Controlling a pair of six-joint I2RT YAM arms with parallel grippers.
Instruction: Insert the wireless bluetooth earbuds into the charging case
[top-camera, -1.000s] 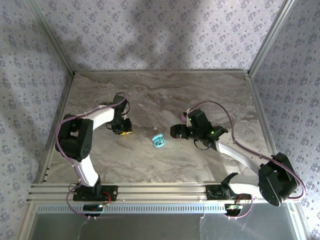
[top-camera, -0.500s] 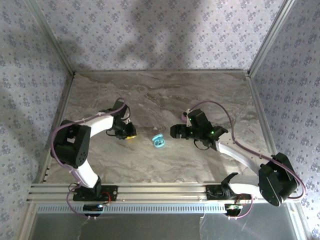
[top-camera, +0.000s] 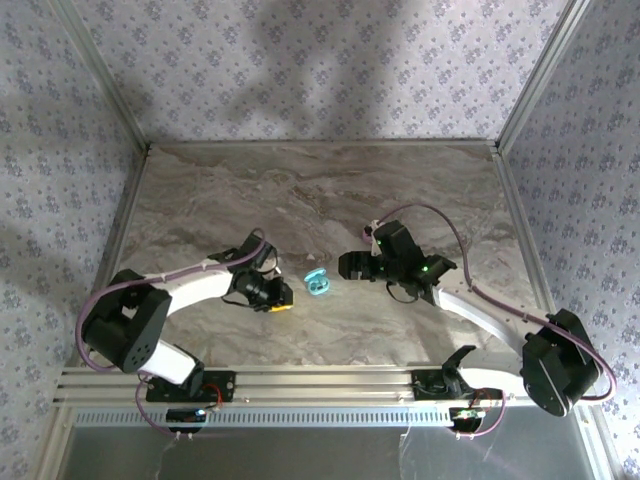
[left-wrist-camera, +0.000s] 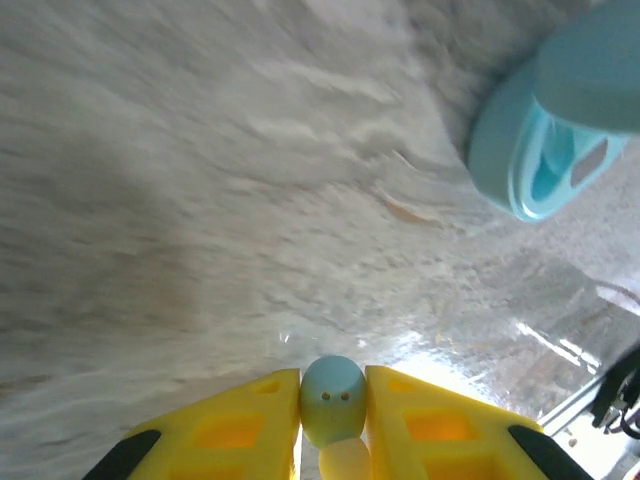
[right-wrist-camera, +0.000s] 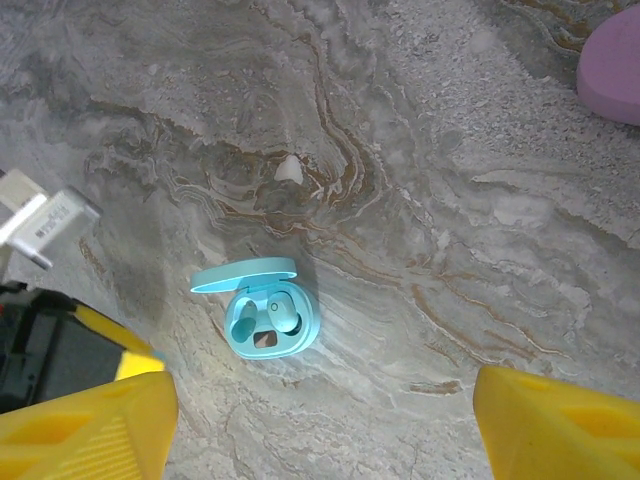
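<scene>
surface: marble-look table (top-camera: 400, 190) | on it: open blue case (right-wrist-camera: 262, 315); pink pod (right-wrist-camera: 615, 65)

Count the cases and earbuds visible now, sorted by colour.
Blue charging case: 1
Pink case: 1
Blue earbuds: 2, held earbud plus an apparently seated earbud
Total: 4

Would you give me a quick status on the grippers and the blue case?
Left gripper shut on light blue earbud, near blue case. Right gripper open, empty. Case lid open.
</scene>
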